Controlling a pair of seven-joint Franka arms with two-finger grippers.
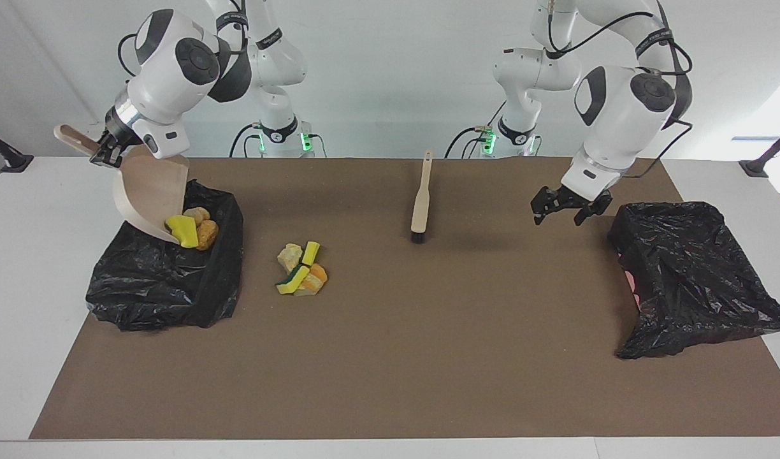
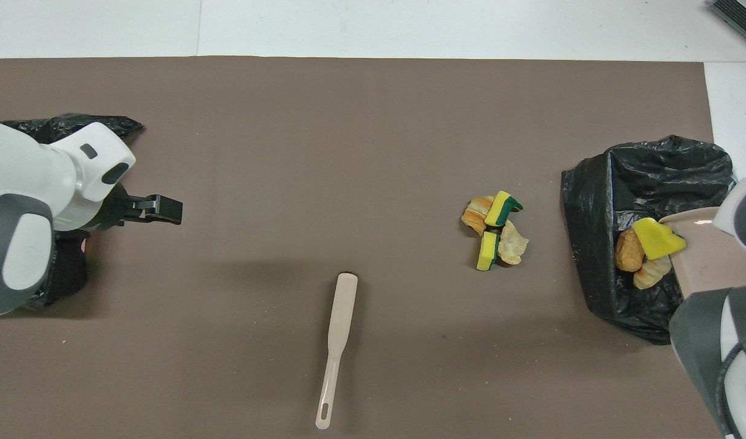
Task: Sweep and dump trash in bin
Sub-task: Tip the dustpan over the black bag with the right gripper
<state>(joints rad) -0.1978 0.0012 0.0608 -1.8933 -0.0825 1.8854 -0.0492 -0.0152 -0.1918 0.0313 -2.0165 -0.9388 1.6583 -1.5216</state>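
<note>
Facing view: your right gripper is clamping dustpan handle, tipping it over bin; remaining trash pile is lying beside bin, toward brush; left gripper is hanging wide, empty.

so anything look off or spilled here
Nothing has spilled outside the bin; the dustpan, held tilted by the right gripper, is tipping its chunks in. A pile of sponge chunks remains unswept on the mat beside that bin. The brush lies alone mid-table, and the left gripper is open, empty.
</note>
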